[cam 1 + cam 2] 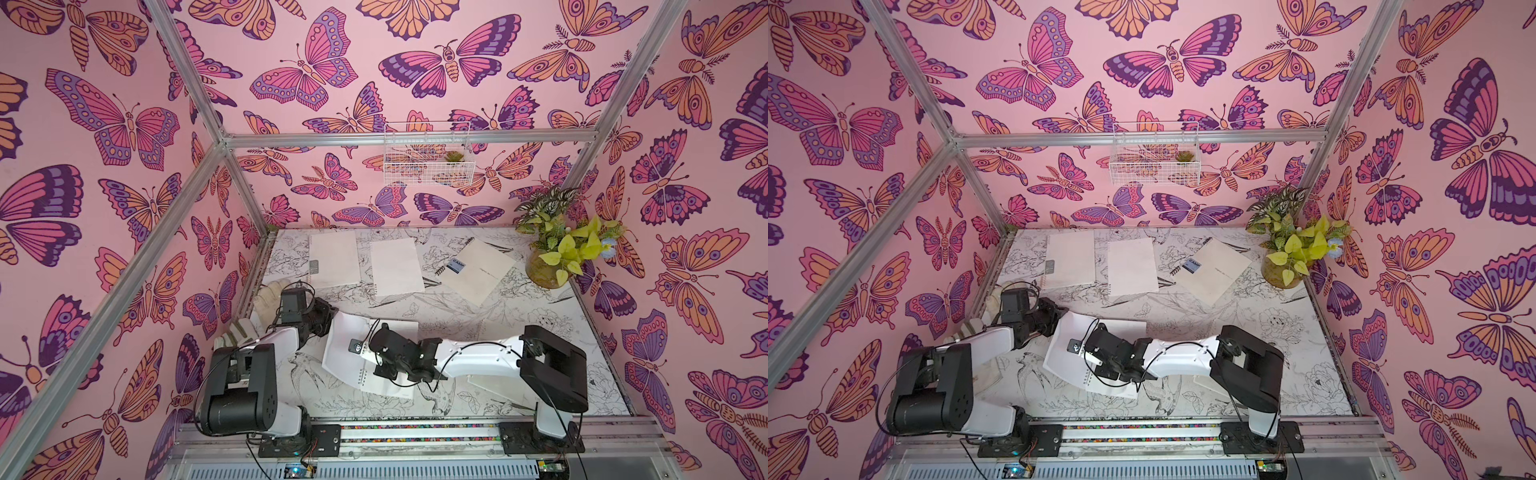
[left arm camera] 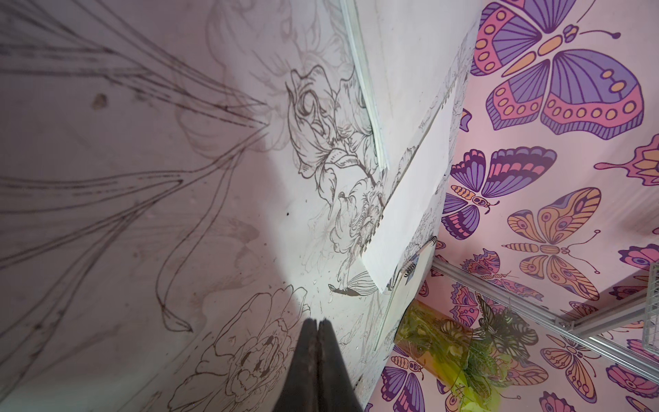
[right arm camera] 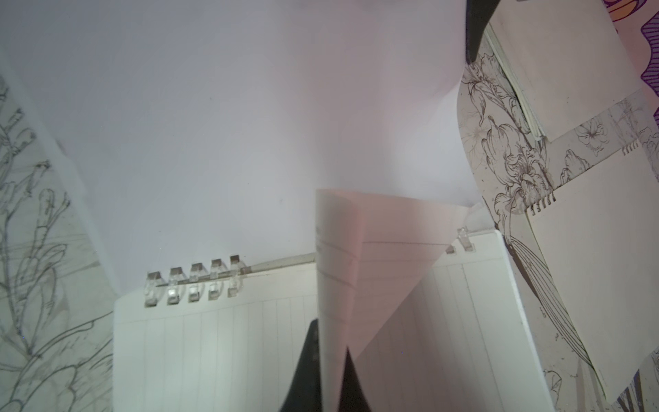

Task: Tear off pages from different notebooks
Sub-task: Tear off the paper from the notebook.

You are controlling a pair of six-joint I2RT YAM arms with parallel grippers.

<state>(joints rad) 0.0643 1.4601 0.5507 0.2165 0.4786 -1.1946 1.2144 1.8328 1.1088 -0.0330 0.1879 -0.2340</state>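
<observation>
An open notebook (image 1: pixel 347 363) (image 1: pixel 1065 361) with clear rings (image 3: pixel 194 283) lies at the table's front middle, its cover flipped back. My right gripper (image 3: pixel 331 342) (image 1: pixel 368 357) is over its lined paper, shut on a curled-up page (image 3: pixel 378 257). My left gripper (image 2: pixel 317 323) (image 1: pixel 331 322) is shut and empty, low at the far left corner of the flipped cover. Three closed notebooks lie along the back: one with a grey-green label (image 1: pixel 334 259), a plain one (image 1: pixel 397 266) (image 2: pixel 410 199), and the black-spiral CAMP one (image 1: pixel 478 270).
A white work glove (image 1: pixel 266 301) lies by the left wall behind my left arm. A potted plant (image 1: pixel 548 257) fills the back right corner. A wire basket (image 1: pixel 428 153) hangs on the back wall. A pale sheet (image 1: pixel 484 384) lies partly under my right arm.
</observation>
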